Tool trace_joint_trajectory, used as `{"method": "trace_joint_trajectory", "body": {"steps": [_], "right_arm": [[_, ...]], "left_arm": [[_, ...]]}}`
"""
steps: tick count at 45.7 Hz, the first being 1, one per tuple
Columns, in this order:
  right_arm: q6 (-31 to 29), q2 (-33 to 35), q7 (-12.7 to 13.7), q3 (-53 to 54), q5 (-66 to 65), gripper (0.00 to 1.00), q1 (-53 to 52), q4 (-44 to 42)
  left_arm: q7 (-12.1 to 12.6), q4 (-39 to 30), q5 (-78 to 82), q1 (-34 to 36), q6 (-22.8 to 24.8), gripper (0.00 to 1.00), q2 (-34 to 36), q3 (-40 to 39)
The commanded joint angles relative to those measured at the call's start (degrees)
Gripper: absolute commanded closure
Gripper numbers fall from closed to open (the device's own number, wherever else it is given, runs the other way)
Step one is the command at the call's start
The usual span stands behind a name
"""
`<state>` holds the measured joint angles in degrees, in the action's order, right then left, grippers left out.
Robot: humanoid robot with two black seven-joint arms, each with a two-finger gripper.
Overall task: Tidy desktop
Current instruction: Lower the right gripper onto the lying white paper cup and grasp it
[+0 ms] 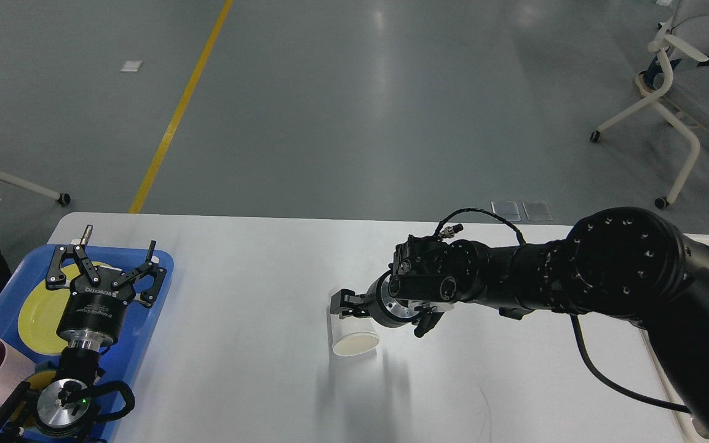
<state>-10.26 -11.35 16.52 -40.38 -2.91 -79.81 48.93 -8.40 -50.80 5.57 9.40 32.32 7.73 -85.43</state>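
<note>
The right gripper (347,306) reaches in from the right and is still moving, open, over the upper part of a white paper cup (352,332); whether its fingers touch the cup cannot be told. The cup lies on its side near the middle of the white desktop (243,344). Far to the left, the left gripper (105,266) hangs spread wide above a yellow plate (37,314) in a blue tray (145,332).

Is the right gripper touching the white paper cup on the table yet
Cannot tell. In the head view the right gripper overlaps the upper part of the paper cup, hiding any contact or gap between them.
</note>
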Motion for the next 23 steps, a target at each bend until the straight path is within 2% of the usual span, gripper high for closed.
{"method": "trace_joint_trajectory", "body": {"steps": [1,5,23], "right_arm": [[1.2,0.0,-0.3,0.5,-0.1,0.05,0.6,0.1],[3.0,0.2,-0.3,0.8,-0.9,0.05,1.8,0.3],[3.7,0.3,-0.3,4.0,-1.3,0.05,4.8,0.4]], "left_arm": [[0.0,0.0,0.1,0.0,0.0,0.04,0.0,0.0],[0.0,0.0,0.0,0.0,-0.1,0.04,0.0,0.0],[0.0,0.0,0.0,0.0,0.0,0.04,0.0,0.0]]}}
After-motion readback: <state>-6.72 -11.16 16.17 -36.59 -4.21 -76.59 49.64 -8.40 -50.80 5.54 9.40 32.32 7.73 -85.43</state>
